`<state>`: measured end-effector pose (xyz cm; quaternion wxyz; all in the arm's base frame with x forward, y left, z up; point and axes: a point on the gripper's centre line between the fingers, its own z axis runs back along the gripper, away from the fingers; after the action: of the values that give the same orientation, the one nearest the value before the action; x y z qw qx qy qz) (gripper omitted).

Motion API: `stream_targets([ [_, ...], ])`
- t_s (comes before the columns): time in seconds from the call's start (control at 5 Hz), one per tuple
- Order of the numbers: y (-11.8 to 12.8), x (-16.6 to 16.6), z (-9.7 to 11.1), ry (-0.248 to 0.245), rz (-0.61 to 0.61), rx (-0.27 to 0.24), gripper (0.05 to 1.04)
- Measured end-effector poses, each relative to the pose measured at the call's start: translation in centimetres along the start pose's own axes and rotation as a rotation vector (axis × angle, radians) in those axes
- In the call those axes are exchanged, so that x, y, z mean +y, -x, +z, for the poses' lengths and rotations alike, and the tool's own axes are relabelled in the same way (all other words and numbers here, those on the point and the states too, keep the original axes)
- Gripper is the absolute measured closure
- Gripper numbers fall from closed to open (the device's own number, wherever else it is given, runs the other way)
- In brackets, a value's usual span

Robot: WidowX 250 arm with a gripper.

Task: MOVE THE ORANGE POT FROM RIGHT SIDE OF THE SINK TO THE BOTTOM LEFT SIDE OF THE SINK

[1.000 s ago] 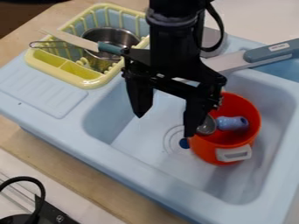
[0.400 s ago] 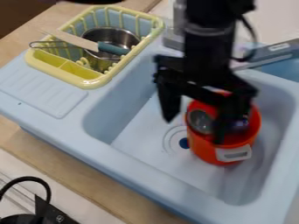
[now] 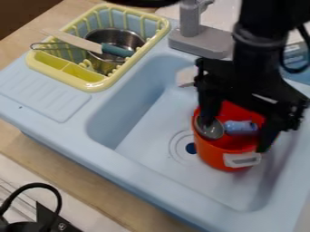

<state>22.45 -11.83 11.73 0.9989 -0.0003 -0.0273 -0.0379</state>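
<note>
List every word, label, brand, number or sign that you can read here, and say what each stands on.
No text can be quoted; nothing here reads clearly.
Black panel, bottom left: one small pale mark, too small to read.
Spatula behind the gripper: a pale blade, no letters to make out.
Pot: no lettering to be seen on its orange side or white handle.

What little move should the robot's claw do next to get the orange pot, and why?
I'd guess the gripper should ease down a little. Its two fingers are apart over the orange pot, one toward each side of the opening, so going lower might get it ready to grab.
</note>
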Motion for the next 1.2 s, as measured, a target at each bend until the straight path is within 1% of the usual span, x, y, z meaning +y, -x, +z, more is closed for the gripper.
stream_targets([
  [0.2, -0.5, -0.5, -0.6, -0.013, 0.223, 0.006, 0.083],
  [0.4, -1.1, -0.7, -1.1, 0.033, 0.346, 0.015, 0.083],
  [0.6, -1.9, -0.3, -2.0, 0.032, 0.44, 0.019, 0.083],
  [0.8, -2.8, 0.2, -2.0, 0.048, 0.492, -0.016, 0.083],
  [1.0, -4.2, -0.2, -2.0, 0.068, 0.553, -0.051, 0.083],
  [1.2, -5.1, -0.4, -2.2, 0.072, 0.606, -0.068, 0.083],
])
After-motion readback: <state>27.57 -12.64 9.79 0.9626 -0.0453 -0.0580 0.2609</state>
